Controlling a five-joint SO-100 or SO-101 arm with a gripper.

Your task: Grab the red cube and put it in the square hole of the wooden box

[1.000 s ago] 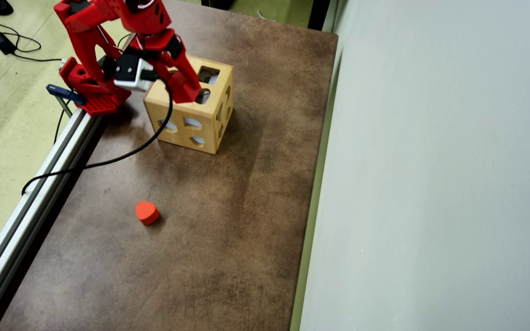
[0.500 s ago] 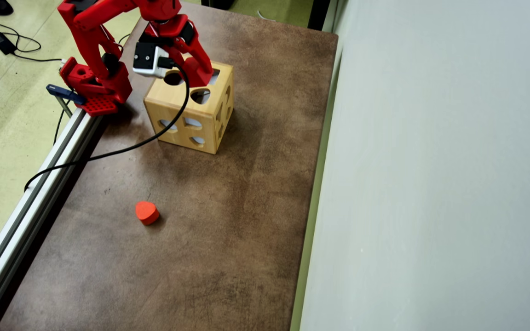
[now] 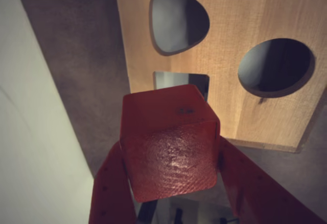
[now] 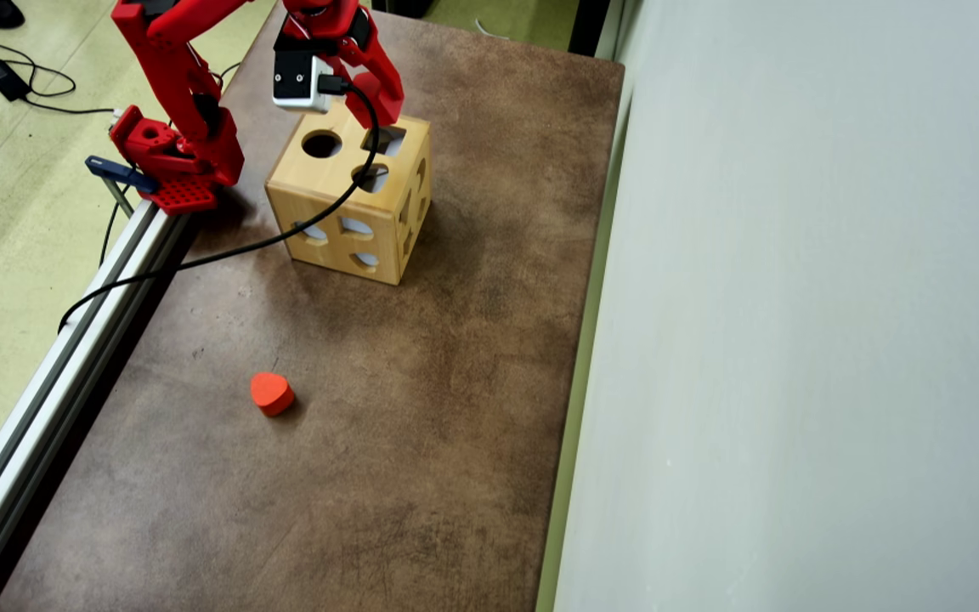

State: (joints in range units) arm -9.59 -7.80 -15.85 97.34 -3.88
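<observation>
In the wrist view the gripper [image 3: 171, 157] clamps the red cube [image 3: 168, 139] mid-frame, right over the wooden box's [image 3: 230, 101] square hole [image 3: 196, 80].

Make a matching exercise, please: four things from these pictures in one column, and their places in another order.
Things:
1. red cube
2. heart-shaped block
3. wooden box
4. black cable

Places:
A. lying alone on the brown table
B. held between the jaws, above the square hole
C. standing under the arm
D. draped across the box down to the rail

Pairs: 1-B, 2-A, 3-C, 4-D
</observation>
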